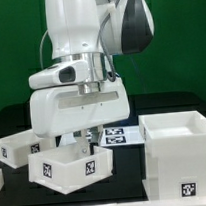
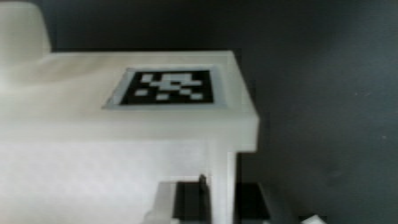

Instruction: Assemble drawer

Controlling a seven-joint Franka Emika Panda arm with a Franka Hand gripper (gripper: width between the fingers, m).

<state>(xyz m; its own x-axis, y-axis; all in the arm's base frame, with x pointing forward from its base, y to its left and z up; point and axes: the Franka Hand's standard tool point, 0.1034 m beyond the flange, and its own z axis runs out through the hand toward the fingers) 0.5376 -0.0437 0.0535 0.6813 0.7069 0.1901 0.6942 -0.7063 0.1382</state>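
A Franka Panda arm (image 1: 80, 33) hung low over a black table (image 1: 128, 196). Its gripper (image 1: 85, 142) was down at the rear wall of a small drawer box (image 1: 64, 170) near the centre of the exterior view. The open-topped white box carried a black-and-white tag (image 1: 91, 171) on its near face.

A second drawer box (image 1: 19, 148), also tagged, sat close by at the first box's 10 o'clock. Whether the two touched could not be told. The large drawer housing (image 1: 180, 155) stood upright and apart at the small box's 3 o'clock, with a tag low on its near face. The marker board (image 1: 121, 137) lay flat on the table at the box's 1 o'clock, between the box and the housing, partly hidden behind the gripper. A green backdrop (image 1: 12, 58) closed off the scene.

In the wrist view a white part (image 2: 107, 150) of the drawer filled most of the picture, with one tagged face (image 2: 169, 88) turned to the camera. The gripper (image 2: 221, 205) showed at the picture's edge. Its dark fingers (image 2: 185, 203) stood close together with a thin white edge of the part between them. The fingers pressed on that wall from either side of it, so the pincer was clenched.
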